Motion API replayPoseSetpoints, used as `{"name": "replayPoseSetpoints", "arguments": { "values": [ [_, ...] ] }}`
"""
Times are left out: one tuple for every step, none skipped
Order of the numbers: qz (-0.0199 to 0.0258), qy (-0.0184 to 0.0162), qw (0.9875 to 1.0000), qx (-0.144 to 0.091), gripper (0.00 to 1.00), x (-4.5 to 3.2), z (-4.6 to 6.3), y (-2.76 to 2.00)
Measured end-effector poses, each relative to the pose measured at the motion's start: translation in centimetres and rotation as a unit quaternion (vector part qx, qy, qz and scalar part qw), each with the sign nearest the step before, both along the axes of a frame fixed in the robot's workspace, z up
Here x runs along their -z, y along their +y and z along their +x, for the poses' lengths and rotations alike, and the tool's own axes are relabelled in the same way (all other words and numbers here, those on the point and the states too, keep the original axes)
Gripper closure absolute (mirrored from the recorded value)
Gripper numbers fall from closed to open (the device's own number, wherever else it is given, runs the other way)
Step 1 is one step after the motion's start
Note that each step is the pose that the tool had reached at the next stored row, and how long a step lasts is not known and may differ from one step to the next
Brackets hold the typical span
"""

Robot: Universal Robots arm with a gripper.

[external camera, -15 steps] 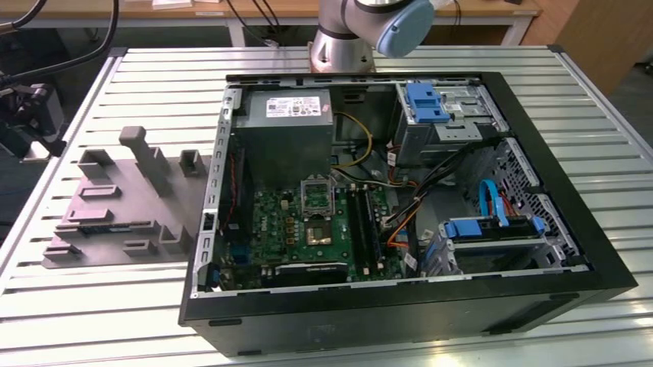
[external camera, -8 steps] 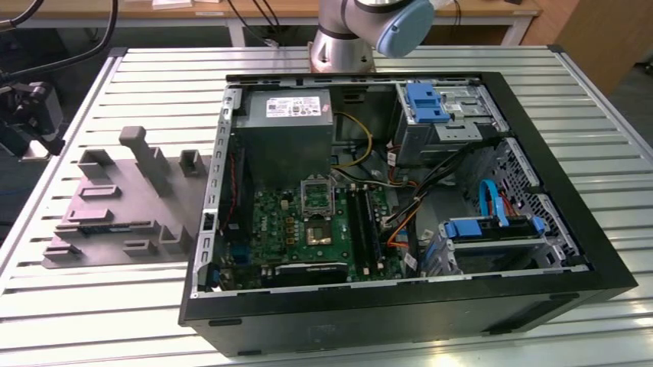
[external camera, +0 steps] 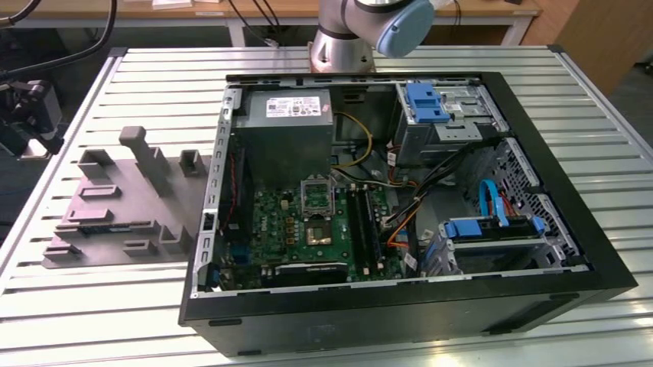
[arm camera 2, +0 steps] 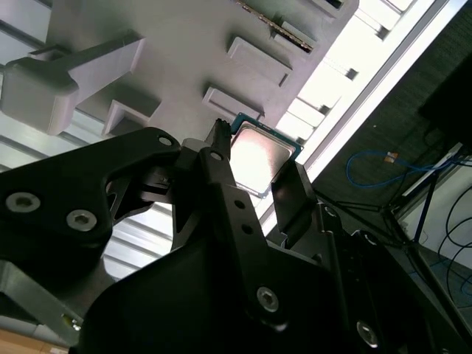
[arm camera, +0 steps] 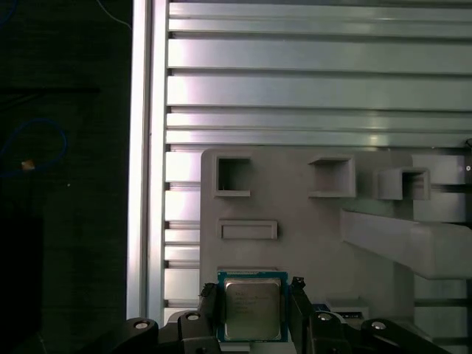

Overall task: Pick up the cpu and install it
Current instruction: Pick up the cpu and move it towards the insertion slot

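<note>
The cpu (arm camera: pixel 252 308), a flat square chip with a pale metal top and a blue-green edge, sits between my black fingers (arm camera: pixel 299 301), and my gripper (arm camera: pixel 253 317) is shut on its two opposite sides. It hangs well above the grey moulded tray (arm camera: pixel 295 221). In the second wrist view the cpu (arm camera 2: pixel 259 156) shows again, clamped in the gripper (arm camera 2: pixel 258 173) over the tray (arm camera 2: pixel 184 51). The exterior view has the tray (external camera: pixel 112 206) at its left, beside the open computer case (external camera: pixel 388 191), with the dark silver-framed socket (external camera: pixel 318 229) on the green board.
The case holds a grey power supply box (external camera: pixel 286 130), blue drive brackets (external camera: pixel 427 103), and loose cables (external camera: pixel 449 191). The tray carries raised posts (external camera: pixel 148 157) and pockets. The slatted aluminium table (external camera: pixel 102 306) ends near the tray at a side rail (arm camera: pixel 151 147). The arm's base (external camera: pixel 357 30) stands behind the case.
</note>
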State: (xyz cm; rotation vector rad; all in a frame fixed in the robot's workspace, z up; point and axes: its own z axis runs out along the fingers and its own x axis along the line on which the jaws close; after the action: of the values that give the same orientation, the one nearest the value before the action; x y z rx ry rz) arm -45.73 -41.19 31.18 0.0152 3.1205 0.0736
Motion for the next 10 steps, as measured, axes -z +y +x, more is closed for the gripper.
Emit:
{"name": "replayPoseSetpoints", "arguments": {
  "values": [
    [0.0000,0.0000,1.0000,0.000,0.53,-0.03,0.00,0.00],
    [0.0000,0.0000,1.0000,0.000,0.53,-0.06,0.00,0.00],
    [0.0000,0.0000,1.0000,0.000,0.53,-0.09,0.00,0.00],
    [0.0000,0.0000,1.0000,0.000,0.53,-0.11,0.00,0.00],
    [0.0000,0.0000,1.0000,0.000,0.53,-0.15,0.00,0.00],
    [0.0000,0.0000,1.0000,0.000,0.53,-0.18,0.00,0.00],
    [0.0000,0.0000,1.0000,0.000,0.53,-0.20,0.00,0.00],
    [0.0000,0.0000,1.0000,0.000,0.53,-0.23,0.00,0.00],
    [0.0000,0.0000,1.0000,0.000,0.53,-0.25,0.00,0.00],
    [0.0000,0.0000,1.0000,0.000,0.53,-0.28,0.00,0.00]
  ]
}}
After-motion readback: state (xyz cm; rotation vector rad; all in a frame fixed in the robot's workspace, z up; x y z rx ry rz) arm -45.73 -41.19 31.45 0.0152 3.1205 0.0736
